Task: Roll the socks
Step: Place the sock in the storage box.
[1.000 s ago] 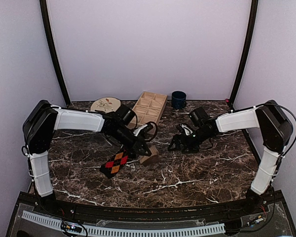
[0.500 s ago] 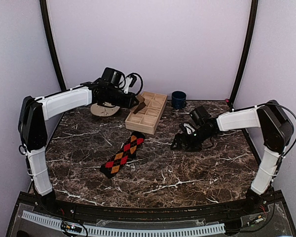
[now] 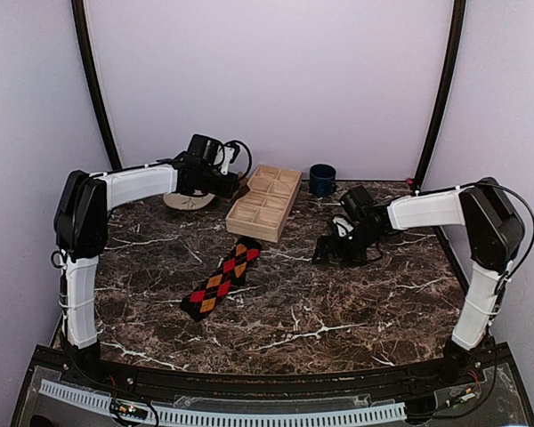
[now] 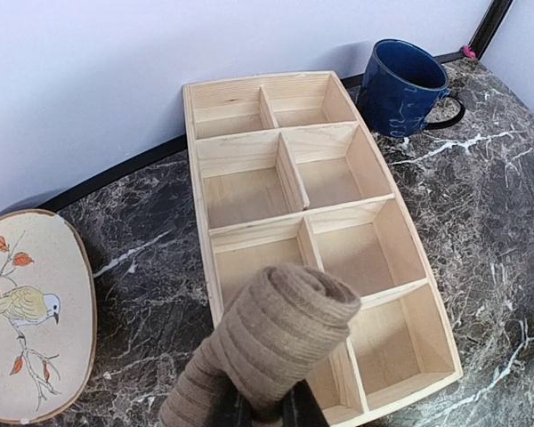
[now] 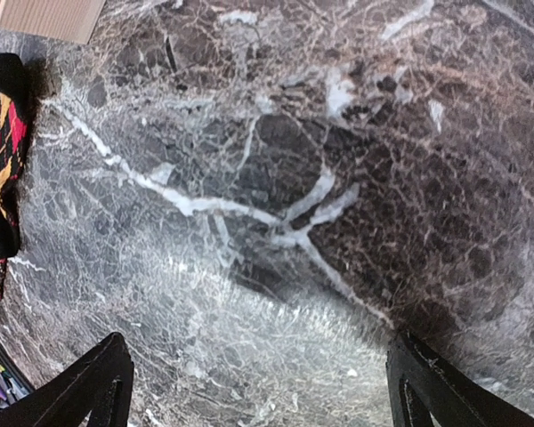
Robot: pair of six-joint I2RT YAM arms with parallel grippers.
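While rolled, ribbed tan sock [image 4: 280, 325].

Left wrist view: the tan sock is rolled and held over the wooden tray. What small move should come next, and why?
Probably lower the left gripper a little and release the rolled tan sock into a compartment of the wooden tray beneath it. The sock is already rolled and clamped above the tray, while the argyle sock lies flat on the table, not yet rolled.

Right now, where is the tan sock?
Left wrist view: the rolled tan sock is pinched in the left hand over the wooden tray, with the bird plate to its left.
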